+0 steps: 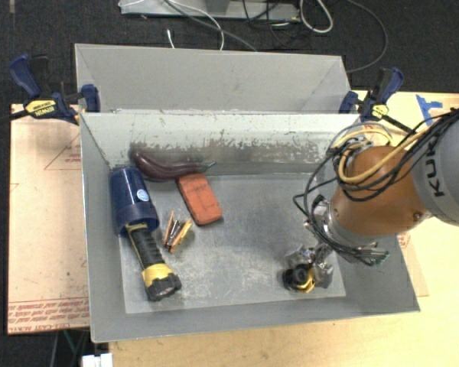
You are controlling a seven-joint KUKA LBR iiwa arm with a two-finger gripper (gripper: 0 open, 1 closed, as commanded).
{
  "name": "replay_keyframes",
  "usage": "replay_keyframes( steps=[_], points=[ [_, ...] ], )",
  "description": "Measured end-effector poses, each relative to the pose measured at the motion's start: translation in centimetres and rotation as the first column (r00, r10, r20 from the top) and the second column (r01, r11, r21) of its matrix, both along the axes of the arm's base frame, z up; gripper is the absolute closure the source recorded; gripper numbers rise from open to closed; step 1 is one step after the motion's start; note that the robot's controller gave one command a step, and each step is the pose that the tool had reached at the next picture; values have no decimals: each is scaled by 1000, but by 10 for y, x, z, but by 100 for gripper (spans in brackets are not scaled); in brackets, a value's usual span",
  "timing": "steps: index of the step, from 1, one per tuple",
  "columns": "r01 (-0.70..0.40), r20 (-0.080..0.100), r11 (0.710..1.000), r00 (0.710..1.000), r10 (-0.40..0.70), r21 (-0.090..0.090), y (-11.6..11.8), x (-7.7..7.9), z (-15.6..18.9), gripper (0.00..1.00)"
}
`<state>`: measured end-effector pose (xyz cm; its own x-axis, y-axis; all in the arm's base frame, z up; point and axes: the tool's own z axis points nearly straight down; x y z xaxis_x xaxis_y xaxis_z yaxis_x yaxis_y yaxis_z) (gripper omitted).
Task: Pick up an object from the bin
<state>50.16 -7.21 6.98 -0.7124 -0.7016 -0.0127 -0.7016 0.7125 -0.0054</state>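
Down low, gripper point(312, 269) at the bin's point(245, 260) lower right.
Likely placed so for the small black-and-yellow thing point(297, 280) just beside it (jaws open or closed: cannot tell).

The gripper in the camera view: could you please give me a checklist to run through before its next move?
1. The gripper is low in the near right part of the bin, at the small black and yellow thing: ok.
2. That thing actually gripped: cannot tell.
3. Nothing else crowds it, bare floor around: ok.
4. The red-brown block, dark curved thing and blue and black tool lie apart at the left: ok.
5. Clearance to the right wall: cannot tell.
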Motion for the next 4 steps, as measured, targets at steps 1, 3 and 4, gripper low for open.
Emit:
replay_keyframes(
  steps=[1, 3, 4],
  points=[
    [0, 0, 1000, 1000, 0, 0, 0, 0, 0, 100],
    [2, -1, 1000, 1000, -2, 1, 1, 0, 45, 100],
    [4, 1, 1000, 1000, -4, 2, 1, 0, 56, 100]
  ],
)
